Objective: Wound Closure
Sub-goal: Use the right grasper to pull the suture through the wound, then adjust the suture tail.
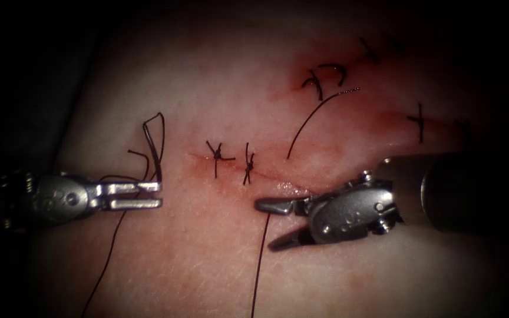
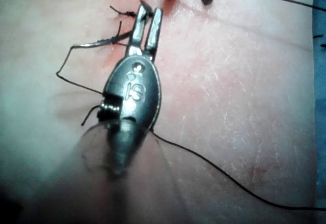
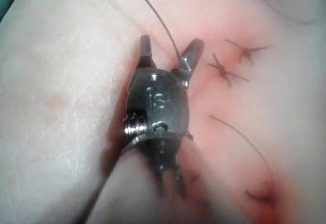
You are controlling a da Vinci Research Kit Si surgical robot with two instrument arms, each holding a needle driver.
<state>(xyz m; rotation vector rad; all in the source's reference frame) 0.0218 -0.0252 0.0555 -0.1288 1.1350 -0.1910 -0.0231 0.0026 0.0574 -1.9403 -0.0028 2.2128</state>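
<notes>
On the left of the tissue (image 1: pixel 207 247), my left tool (image 1: pixel 161 195) has its jaws slightly apart. The grey curved needle (image 1: pixel 152 152) is clear of the tissue, one end against the upper jaw, rising from it. Up close, the needle (image 2: pixel 97 44) runs sideways from the left tool (image 2: pixel 151 10). I cannot tell whether anything grips it. Thread (image 1: pixel 113 235) trails from it down the tissue. My right tool (image 1: pixel 264 225) is wide open just below the cut (image 1: pixel 278 176), holding nothing. Thread (image 1: pixel 260 265) passes between its jaws, as it does in the right wrist view (image 3: pixel 170 43).
Two knotted stitches (image 1: pixel 216 156) (image 1: pixel 247 166) cross the cut's left part. Older stitches (image 1: pixel 322 79) (image 1: pixel 419 121) sit amid red fluid at the upper right. A loose curved length of thread (image 1: pixel 316 115) lies above the right tool.
</notes>
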